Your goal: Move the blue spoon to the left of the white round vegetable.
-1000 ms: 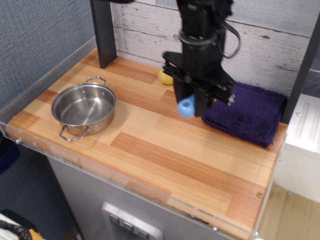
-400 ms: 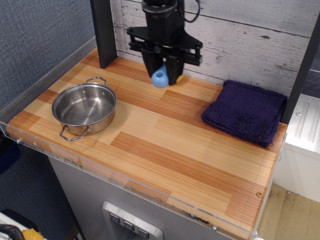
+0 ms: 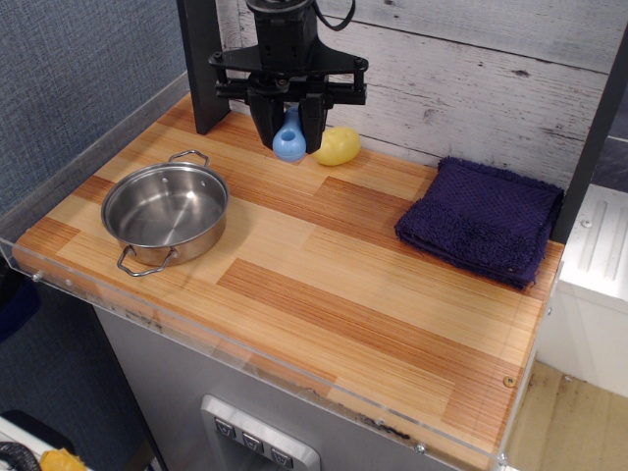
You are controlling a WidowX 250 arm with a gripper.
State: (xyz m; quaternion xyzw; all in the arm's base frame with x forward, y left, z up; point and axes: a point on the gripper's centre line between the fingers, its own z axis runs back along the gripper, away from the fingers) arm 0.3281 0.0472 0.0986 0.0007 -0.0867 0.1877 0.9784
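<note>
My gripper [image 3: 288, 132] is at the back of the wooden table [image 3: 324, 285], shut on the blue spoon [image 3: 289, 143]. Only the light-blue handle end shows between the fingers, hanging well above the wood; the grey bowl is hidden. The white round vegetable [image 3: 338, 145], a pale yellow egg-shaped toy, lies on the table just to the right of the spoon, close to the back wall. The spoon sits to the left of it, a small gap apart.
A steel pot [image 3: 165, 210] with two handles stands at the left front. A folded dark purple towel [image 3: 483, 220] lies at the right. A black post [image 3: 204, 64] rises at the back left. A white plank wall [image 3: 491, 69] runs behind.
My gripper has carried the blue spoon leftward and toward the back wall, from beside the towel, past the yellow vegetable, to its left side. The vegetable is now uncovered.
</note>
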